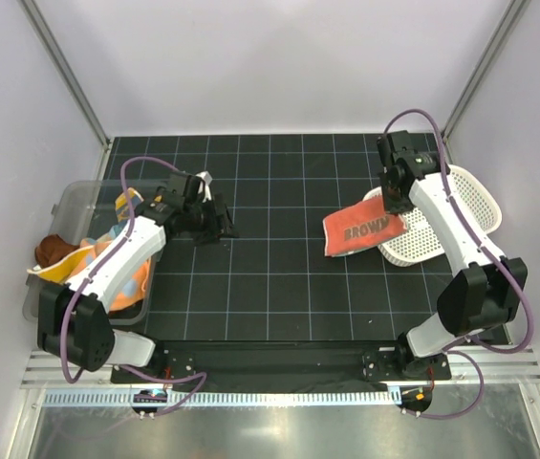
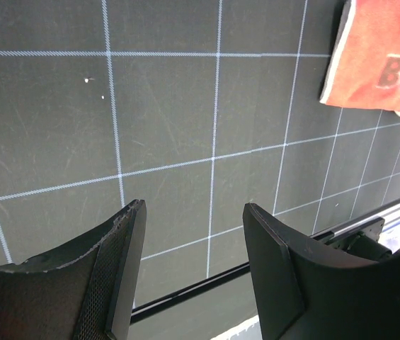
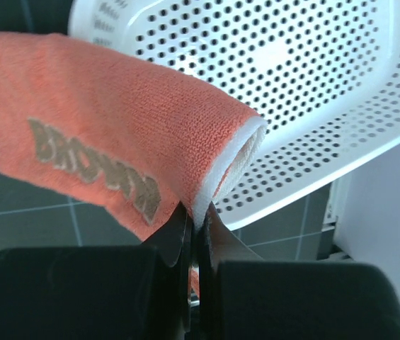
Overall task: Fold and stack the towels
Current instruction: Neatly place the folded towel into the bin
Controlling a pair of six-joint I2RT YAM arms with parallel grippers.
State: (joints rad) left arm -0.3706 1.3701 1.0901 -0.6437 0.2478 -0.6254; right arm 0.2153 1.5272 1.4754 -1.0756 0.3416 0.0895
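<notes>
At the near edge of the black gridded surface [image 1: 279,277], the two arm bases are sitting side by side, the right one in front of the white perforated basket [image 1: 461,206] and the left one well to the basket's left. Far to the left of the basket, a clear plastic bin [image 1: 67,203] is holding a heap of towels. A rust-brown one [image 1: 52,251] is bulging at the side farthest from the basket, and a yellow-orange one [image 1: 59,271] is lying just in front of it. More orange and light blue cloth is showing from under the left arm.

The left pincer [image 2: 194,212] is hovering over bare surface between the bin and the basket, its jaws standing wide apart and gripping nothing.

Closer to the basket, the red-orange towel [image 1: 360,229] is lying doubled over with its lettering, BROWN, facing up. Its lower end is resting on the surface just left of the basket, and its upper end is rising toward the basket's left rim. There the right pincer [image 3: 196,219] is clamping tight on the towel's folded edge, with the white underside showing at the fold. I cannot tell whether the cloth is touching the basket's rim.
</notes>
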